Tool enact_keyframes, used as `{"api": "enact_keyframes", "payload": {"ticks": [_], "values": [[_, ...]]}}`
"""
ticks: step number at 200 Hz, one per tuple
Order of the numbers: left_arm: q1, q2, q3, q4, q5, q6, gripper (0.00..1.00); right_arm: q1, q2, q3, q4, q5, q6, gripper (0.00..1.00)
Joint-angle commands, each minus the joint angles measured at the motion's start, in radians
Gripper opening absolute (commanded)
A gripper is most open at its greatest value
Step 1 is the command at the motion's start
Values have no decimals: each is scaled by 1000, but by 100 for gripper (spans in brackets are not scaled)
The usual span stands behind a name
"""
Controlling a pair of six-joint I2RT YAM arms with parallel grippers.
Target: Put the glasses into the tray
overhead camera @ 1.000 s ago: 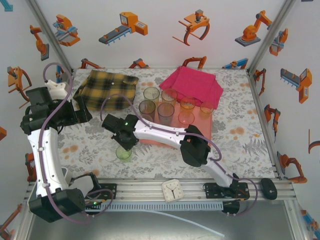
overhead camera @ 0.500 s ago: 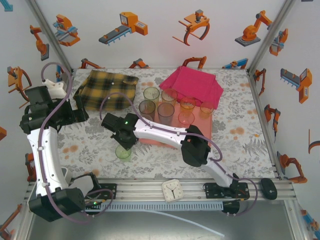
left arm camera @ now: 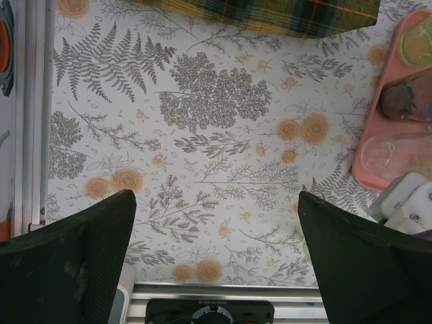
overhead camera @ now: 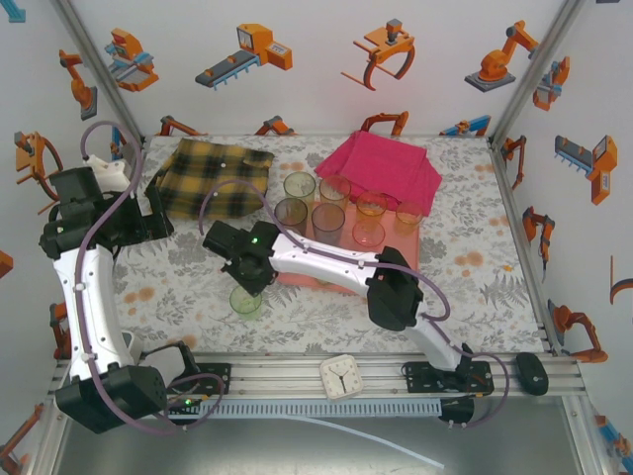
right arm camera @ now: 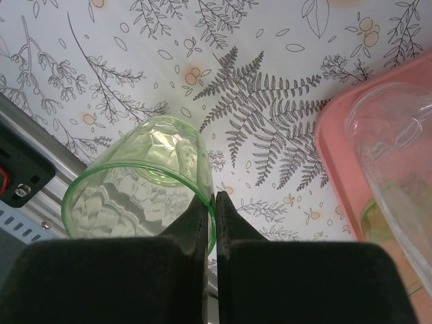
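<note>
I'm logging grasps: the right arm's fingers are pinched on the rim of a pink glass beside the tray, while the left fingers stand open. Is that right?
Not quite: the glass is green, not pink, as the right wrist view shows. The rest holds: the right fingers pinch its rim beside the tray, and the left fingers stand open.

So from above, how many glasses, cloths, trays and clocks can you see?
Glasses: 8 in view, counting 1 green glass off the tray
Cloths: 2
Tray: 1
Clock: 1
Total: 12
</note>
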State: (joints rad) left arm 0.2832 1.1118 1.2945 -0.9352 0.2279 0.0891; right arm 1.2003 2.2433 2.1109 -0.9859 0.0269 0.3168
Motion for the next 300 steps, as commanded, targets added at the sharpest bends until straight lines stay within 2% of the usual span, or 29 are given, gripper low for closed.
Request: {"api": "enact_keyframes", "payload": {"ticks": [1, 88, 160, 207, 233, 300], "values": [[9, 3, 35, 6, 3, -18, 97, 1, -62, -6, -29, -18, 3, 4], [19, 19, 34, -7, 49, -23, 97, 3, -128, 34, -76, -43, 10, 4], [19, 16, 31, -7, 60, -14, 97, -23, -157, 186, -168, -51, -11, 5], [17, 21, 26, -6, 73, -3, 97, -120, -230, 215, -197, -72, -14, 5], [15, 27, 22, -21, 132, 28, 97, -195, -281, 204, -232, -54, -30, 5], [-1, 46, 3, -53, 221, 94, 97, -424, -459, 45, -249, -19, -39, 6]]}}
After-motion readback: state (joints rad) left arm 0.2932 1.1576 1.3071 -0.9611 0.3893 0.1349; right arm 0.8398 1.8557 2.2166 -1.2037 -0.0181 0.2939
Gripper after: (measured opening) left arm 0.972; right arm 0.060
